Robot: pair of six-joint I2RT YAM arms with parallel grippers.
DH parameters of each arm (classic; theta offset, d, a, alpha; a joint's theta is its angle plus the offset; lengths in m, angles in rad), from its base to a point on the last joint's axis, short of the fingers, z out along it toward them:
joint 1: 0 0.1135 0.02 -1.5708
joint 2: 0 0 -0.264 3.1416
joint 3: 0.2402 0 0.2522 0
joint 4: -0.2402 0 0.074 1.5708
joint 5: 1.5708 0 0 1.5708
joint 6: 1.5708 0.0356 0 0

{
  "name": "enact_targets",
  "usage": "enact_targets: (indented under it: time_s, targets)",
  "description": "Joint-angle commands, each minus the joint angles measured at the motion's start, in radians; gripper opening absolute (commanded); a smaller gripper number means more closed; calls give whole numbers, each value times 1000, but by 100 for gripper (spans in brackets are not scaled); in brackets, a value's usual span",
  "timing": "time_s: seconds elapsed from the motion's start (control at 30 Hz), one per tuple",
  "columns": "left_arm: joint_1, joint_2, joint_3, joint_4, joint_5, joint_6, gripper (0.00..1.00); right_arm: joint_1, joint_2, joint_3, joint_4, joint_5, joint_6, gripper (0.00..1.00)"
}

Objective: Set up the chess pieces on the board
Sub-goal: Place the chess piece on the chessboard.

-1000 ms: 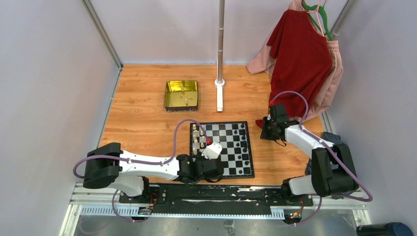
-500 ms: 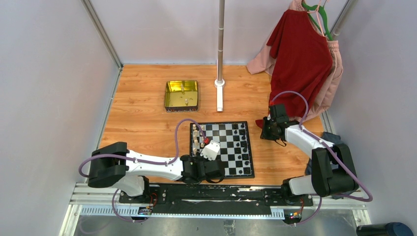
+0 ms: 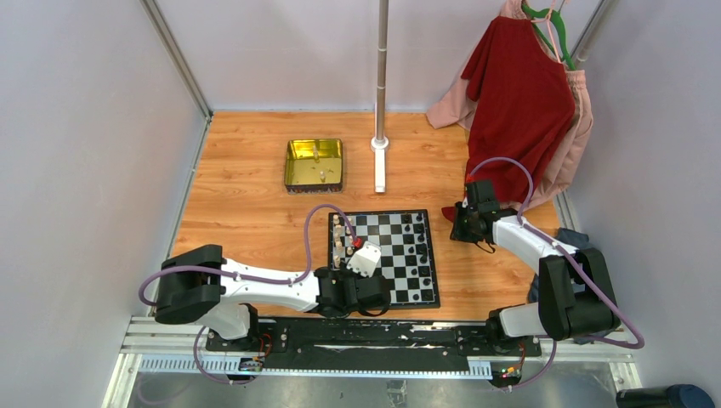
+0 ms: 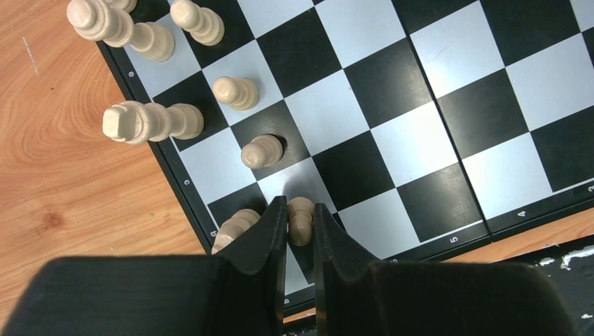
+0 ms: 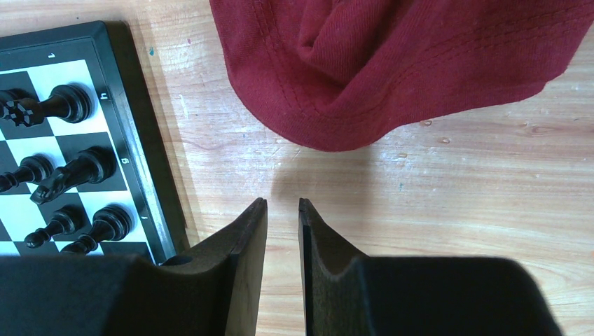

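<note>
The board (image 3: pixel 406 259) lies at the near middle of the table. My left gripper (image 3: pixel 357 255) is over its left side. In the left wrist view the left gripper (image 4: pixel 300 207) is shut on a cream pawn (image 4: pixel 301 218) above the board (image 4: pixel 392 84), near its edge. Another cream piece (image 4: pixel 235 227) stands just left of the left finger. Three cream pawns (image 4: pixel 263 150) and taller cream pieces (image 4: pixel 150 121) stand along that side. Black pieces (image 5: pixel 77 170) fill the right side. My right gripper (image 5: pixel 282 203) is open over bare wood beside the board, nothing between its fingers.
A gold tin (image 3: pixel 314 163) holding a few cream pieces sits behind the board to the left. A metal pole (image 3: pixel 380 85) stands on its base behind the board. A red garment (image 3: pixel 519 102) hangs at the back right, its hem (image 5: pixel 392 63) just beyond my right fingertips.
My left arm's elbow has shifted a little to the right while its gripper stays over the board's left side with the pawn. The right arm has not moved.
</note>
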Motion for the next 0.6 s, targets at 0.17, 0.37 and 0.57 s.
enact_targets:
  time_s: [0.17,0.37,0.57]
  targets:
    - [-5,14,27,-34,-61,-26,16,-13,-10,-2,-21,2,-19,28]
    - [-5,19,38,-39,-69,-18,24,-14,-7,-1,-21,4,-19,28]
    - [-5,25,40,-37,-68,-13,26,-13,-6,1,-23,7,-20,28]
